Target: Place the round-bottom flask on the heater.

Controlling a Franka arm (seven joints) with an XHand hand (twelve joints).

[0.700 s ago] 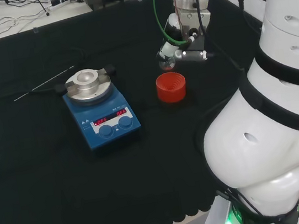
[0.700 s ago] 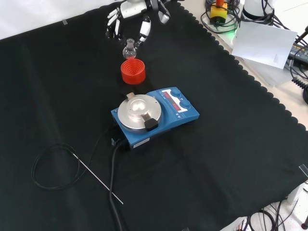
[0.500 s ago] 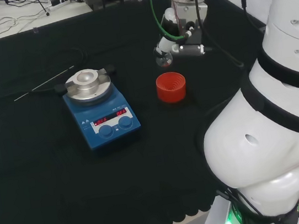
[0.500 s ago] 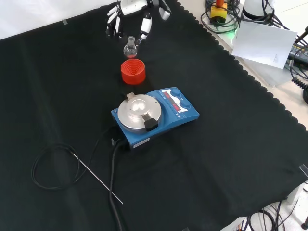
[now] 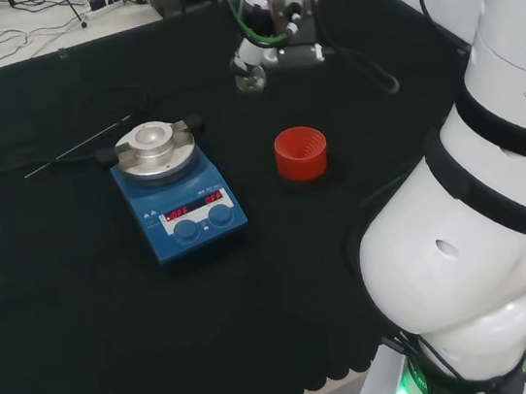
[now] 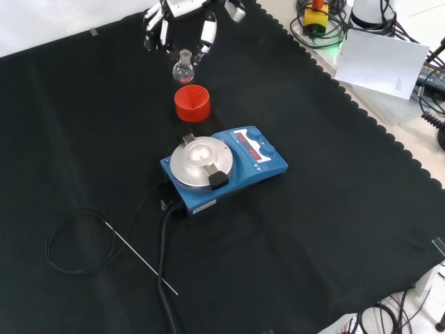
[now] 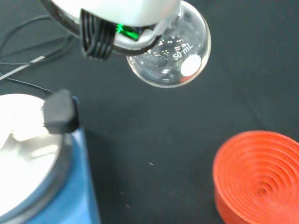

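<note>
In the head view, the hand (image 5: pixel 273 44) hangs above the far part of the black-clothed desk (image 5: pixel 64 313), with a small clear round-bottom flask (image 5: pixel 248 78) suspended beneath it, lifted off the cloth. The red ribbed stand (image 5: pixel 300 153) sits empty on the desk nearer the camera and to the right of the flask, and the blue heater (image 5: pixel 176 194) with its round metal top plate stands well to the left; a thin metal probe (image 5: pixel 79 145) and its cable lie behind the heater. In the front view, the hand (image 6: pixel 182 14) enters from the top edge with its fingers (image 6: pixel 208 33) curled down around the neck of the flask (image 6: pixel 183 68), which hangs in the air just above and behind the red stand (image 6: pixel 192 102); the heater (image 6: pixel 222 167) lies nearer the camera, beyond the stand. In the wrist view, the flask's glass bulb (image 7: pixel 170 56) shows close under the blurred white palm (image 7: pixel 126 14), with the stand (image 7: pixel 259 175) and the rim of the heater's plate (image 7: pixel 28 154) below it, both apart from the flask. The task appears to be in its carrying step: the flask is gripped and off its stand but not yet over the heater. The next move likely calls for travelling across to centre the bulb over the plate's shallow dish, then lowering it upright.
</note>
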